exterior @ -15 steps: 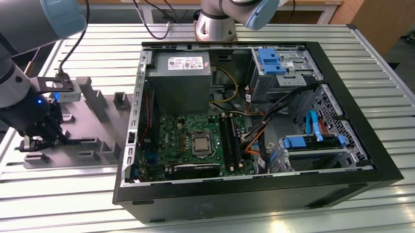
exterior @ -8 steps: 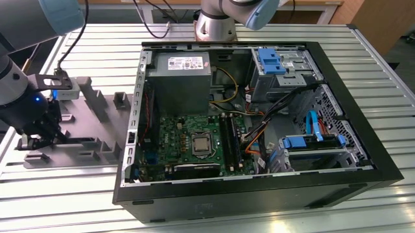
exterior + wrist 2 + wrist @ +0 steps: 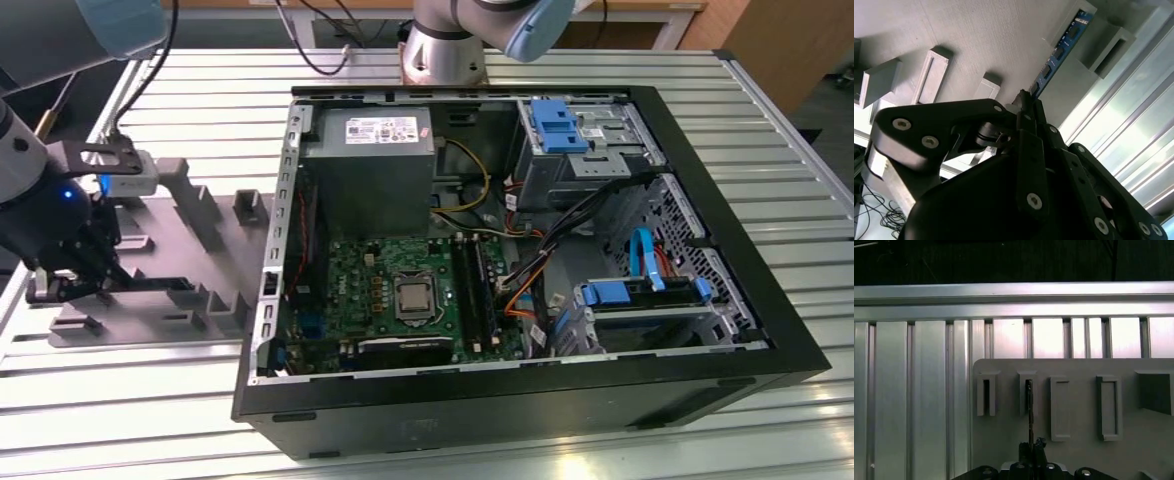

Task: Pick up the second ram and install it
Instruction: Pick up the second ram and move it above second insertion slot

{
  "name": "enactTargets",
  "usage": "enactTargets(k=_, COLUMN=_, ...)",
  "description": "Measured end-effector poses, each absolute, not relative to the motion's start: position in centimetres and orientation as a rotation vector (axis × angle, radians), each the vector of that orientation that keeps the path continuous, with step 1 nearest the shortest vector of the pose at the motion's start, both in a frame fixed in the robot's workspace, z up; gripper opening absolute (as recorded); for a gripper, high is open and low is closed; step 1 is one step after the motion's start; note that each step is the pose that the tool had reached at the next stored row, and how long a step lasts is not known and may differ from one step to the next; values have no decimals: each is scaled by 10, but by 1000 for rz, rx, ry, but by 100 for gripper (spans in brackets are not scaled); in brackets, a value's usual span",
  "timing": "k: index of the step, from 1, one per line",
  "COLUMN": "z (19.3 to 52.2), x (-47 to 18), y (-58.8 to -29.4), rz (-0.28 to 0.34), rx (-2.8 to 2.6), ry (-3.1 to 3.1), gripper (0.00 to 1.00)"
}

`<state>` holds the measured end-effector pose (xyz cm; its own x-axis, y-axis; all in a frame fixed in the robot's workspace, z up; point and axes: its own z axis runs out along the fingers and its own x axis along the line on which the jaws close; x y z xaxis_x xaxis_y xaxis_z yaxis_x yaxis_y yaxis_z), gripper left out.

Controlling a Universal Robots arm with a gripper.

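The second ram (image 3: 1059, 50) is a thin blue-green board with black chips, standing on edge over the grey fixture tray (image 3: 979, 40). In the first wrist view the ram (image 3: 1029, 410) shows edge-on as a dark line, with its far end in a small slotted holder. My gripper (image 3: 1026, 102) is shut on the middle of the stick, and its tips (image 3: 1030, 446) pinch the board from both sides. In the exterior view the gripper (image 3: 80, 285) sits low over the tray (image 3: 174, 240) at the exterior view's left, well away from the open computer case (image 3: 534, 400).
The case lies open with the motherboard and its long black memory slots (image 3: 474, 285) in the middle. A power supply (image 3: 367, 160) and blue drive brackets (image 3: 554, 125) stand inside it. Grey holder blocks (image 3: 1109, 407) rise from the tray on a ribbed metal table (image 3: 914, 390).
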<state>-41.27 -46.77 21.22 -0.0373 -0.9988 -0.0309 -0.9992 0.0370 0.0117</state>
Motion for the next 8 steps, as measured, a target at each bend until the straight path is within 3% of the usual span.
enactTargets(k=8, z=226, x=-413, y=-468, rz=47, rx=-2173, ry=2249, gripper=14)
